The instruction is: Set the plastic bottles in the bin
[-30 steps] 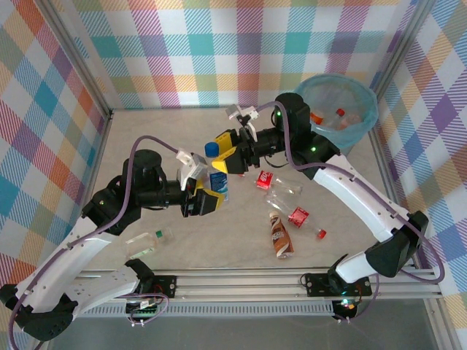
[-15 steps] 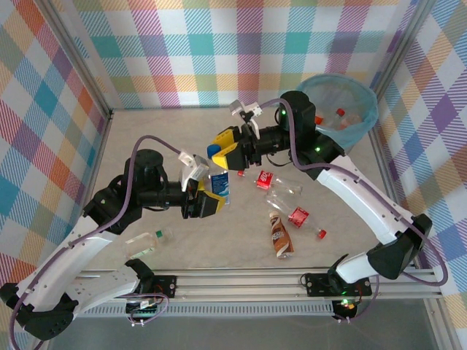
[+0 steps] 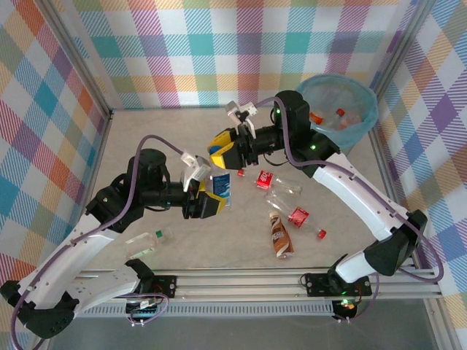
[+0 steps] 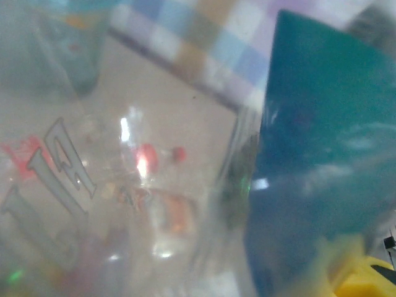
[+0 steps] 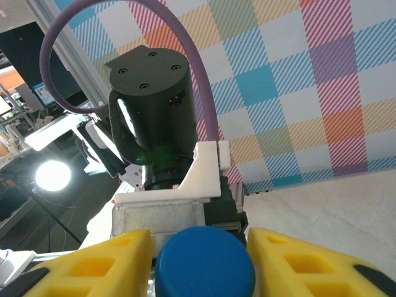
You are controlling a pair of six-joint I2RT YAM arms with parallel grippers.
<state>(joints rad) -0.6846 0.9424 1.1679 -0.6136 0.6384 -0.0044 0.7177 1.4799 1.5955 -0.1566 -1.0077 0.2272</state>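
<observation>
A clear bottle (image 3: pixel 220 186) with a blue label and blue cap (image 5: pixel 204 263) is held above the table. My left gripper (image 3: pixel 207 203) is shut on its lower body; in the left wrist view the clear body (image 4: pixel 124 204) and blue label (image 4: pixel 322 154) sit right against the lens. My right gripper (image 3: pixel 221 152) comes from the right, its yellow fingers (image 5: pixel 117 260) pressed close on both sides of the cap. The bin (image 3: pixel 368 109) stands at the back right with bottles (image 3: pixel 318 117) inside. Several bottles lie on the table: red-labelled ones (image 3: pixel 281 188) (image 3: pixel 299 216), a brown one (image 3: pixel 279 238) and a clear one (image 3: pixel 149 243).
Checked walls enclose the table on three sides. An aluminium rail (image 3: pixel 241 281) with both arm bases runs along the near edge. The left arm's wrist housing (image 5: pixel 154 117) faces the right wrist camera closely.
My right gripper has barely moved at the bottle's cap, and its fingers have narrowed around it from the side. The left gripper keeps its hold in about the same place.
</observation>
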